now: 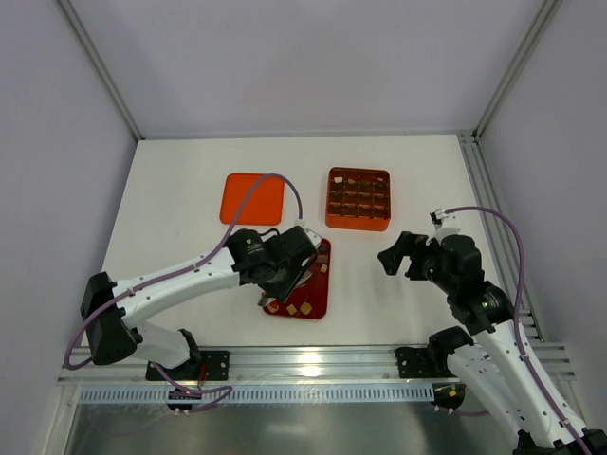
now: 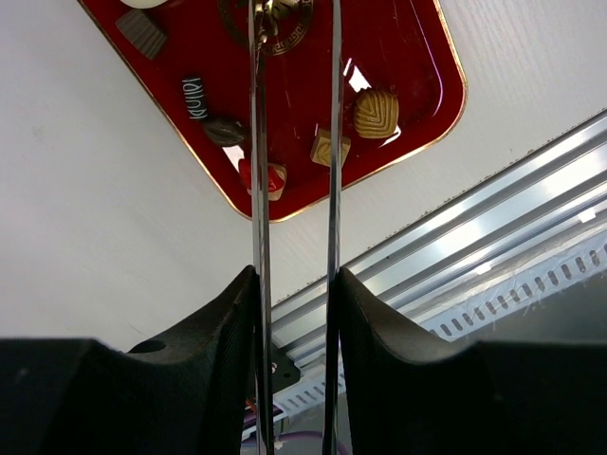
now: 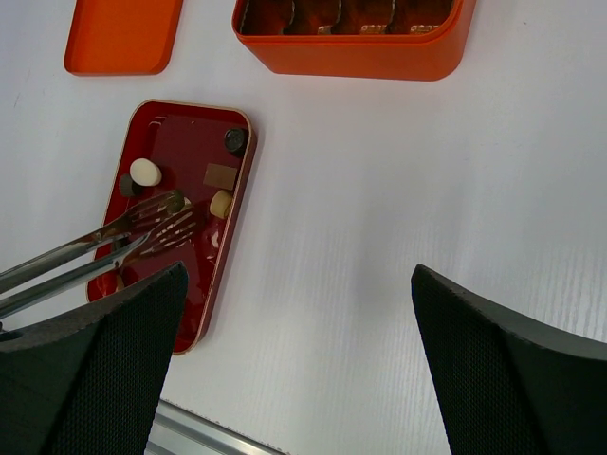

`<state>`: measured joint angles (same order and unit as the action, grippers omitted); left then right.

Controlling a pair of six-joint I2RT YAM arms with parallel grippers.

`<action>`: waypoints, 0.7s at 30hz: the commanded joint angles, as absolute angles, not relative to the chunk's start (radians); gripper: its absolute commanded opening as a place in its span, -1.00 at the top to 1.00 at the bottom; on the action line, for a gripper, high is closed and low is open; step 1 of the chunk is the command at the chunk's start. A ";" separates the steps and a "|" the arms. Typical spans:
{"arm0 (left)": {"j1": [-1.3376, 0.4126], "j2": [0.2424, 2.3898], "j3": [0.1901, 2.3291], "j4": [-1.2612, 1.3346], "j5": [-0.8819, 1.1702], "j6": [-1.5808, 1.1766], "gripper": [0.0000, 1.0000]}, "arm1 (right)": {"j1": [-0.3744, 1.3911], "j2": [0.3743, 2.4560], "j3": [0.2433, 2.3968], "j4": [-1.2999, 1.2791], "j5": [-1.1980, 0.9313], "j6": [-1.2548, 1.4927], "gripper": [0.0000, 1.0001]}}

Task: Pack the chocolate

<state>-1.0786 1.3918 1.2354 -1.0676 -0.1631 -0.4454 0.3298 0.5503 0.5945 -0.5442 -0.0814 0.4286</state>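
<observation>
The chocolate is small pieces on a dark red tray (image 1: 319, 290). In the left wrist view I see a tan ridged piece (image 2: 376, 112), a tan square (image 2: 329, 147) and a dark round one (image 2: 222, 130) on the tray (image 2: 417, 57). My left gripper (image 1: 285, 270) is shut on metal tongs (image 2: 258, 190), whose tips reach over the tray (image 3: 190, 123). I cannot tell whether the tips hold a piece. The orange cell box (image 1: 358, 199) holds several pieces. My right gripper (image 1: 398, 254) is open and empty, over bare table right of the tray (image 3: 299, 351).
The orange lid (image 1: 253, 198) lies flat behind the tray, left of the box. An aluminium rail (image 1: 313, 360) runs along the table's near edge, close to the tray's near end. Frame posts stand at the back corners.
</observation>
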 commanded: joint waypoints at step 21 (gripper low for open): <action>-1.086 1.391 1.289 -1.062 -0.215 -0.442 0.22 | 0.328 0.555 0.601 -0.492 -0.091 0.439 -1.00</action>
<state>-1.0805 1.3922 1.2434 -1.0737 -0.2089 -0.4427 0.3298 0.5587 0.5945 -0.5369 -0.0853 0.4290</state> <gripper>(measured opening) 0.380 0.996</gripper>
